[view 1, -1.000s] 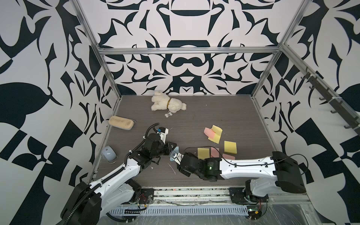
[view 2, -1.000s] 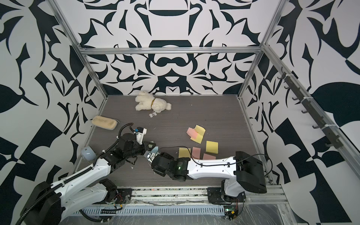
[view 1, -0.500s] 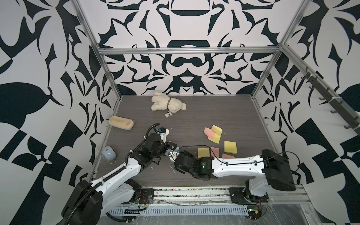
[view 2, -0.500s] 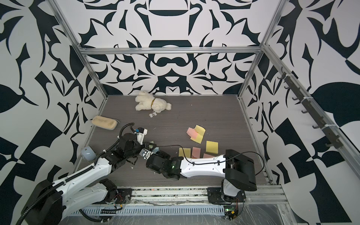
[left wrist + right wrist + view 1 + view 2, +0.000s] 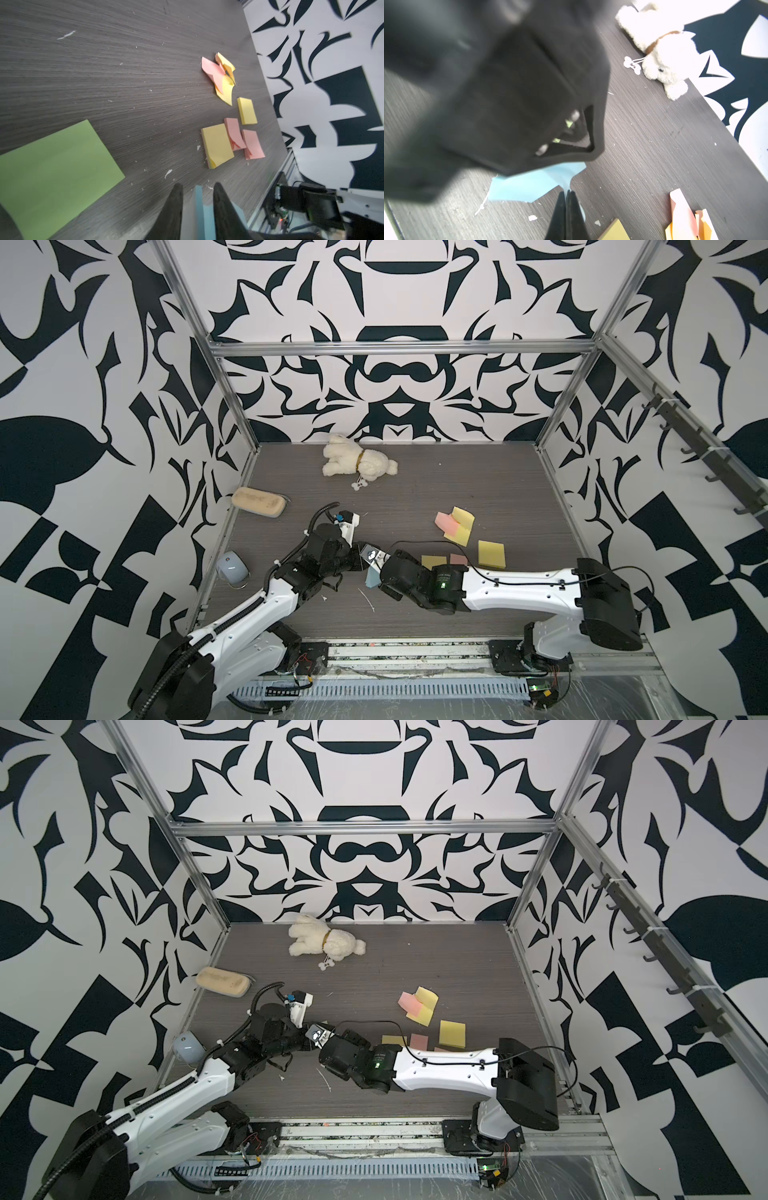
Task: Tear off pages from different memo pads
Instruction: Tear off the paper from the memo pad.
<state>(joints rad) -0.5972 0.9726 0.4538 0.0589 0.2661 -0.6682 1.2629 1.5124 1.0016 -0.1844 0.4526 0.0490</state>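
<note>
Your left tool (image 5: 197, 187) is standing with its fingers a narrow way apart and the blue memo pad (image 5: 199, 207) upright between them. You cannot tell whether they are pressing it or only flanking it. Your right tool (image 5: 567, 193) is pinching fully closed on a corner of the blue page (image 5: 529, 185). That corner is stretching through the air into the tips, while the rest is running back to the pad at the left tool. In both top views the two tools are meeting tip to tip, just toward 7 o'clock from the tabletop's middle. A green memo pad (image 5: 52, 172) is lying flat near the left tool. A yellow memo pad (image 5: 491, 554) and loose pink and yellow pages (image 5: 455, 522) are resting well apart from the tools, toward 3 o'clock.
</note>
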